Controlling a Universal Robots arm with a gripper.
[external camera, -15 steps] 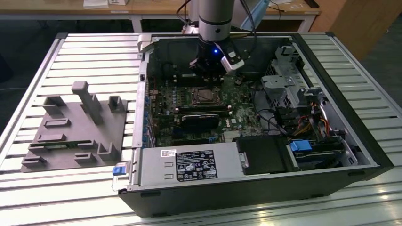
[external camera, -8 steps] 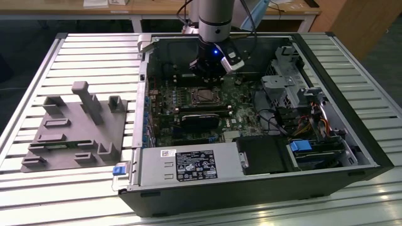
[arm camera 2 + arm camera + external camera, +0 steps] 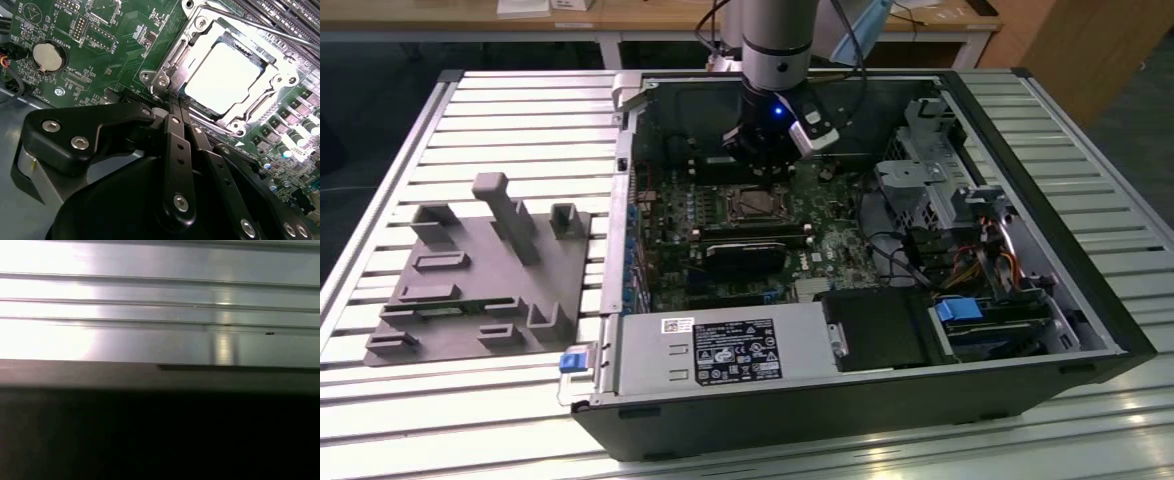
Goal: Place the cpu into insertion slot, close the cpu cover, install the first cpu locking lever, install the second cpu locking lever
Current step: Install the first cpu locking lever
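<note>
In the second wrist view the cpu (image 3: 222, 75), with its bright silver top, lies flat in the insertion slot. The silvery cpu cover (image 3: 180, 62) is folded down around it. A thin metal locking lever (image 3: 260, 25) runs along the socket's far side. My gripper (image 3: 176, 102) has its black fingers (image 3: 172, 130) pressed together, tips right at one corner of the cover frame. In the exterior view the gripper (image 3: 765, 160) hangs inside the open computer case, just behind the insertion slot (image 3: 754, 205).
The case (image 3: 1067, 250) lies open on a slatted metal table (image 3: 520, 110). A grey fixture block (image 3: 480, 270) sits at the exterior view's left. Power supply box (image 3: 720, 350), cables and drive cage (image 3: 934, 190) crowd the case. A coin battery (image 3: 47, 55) sits on the board.
</note>
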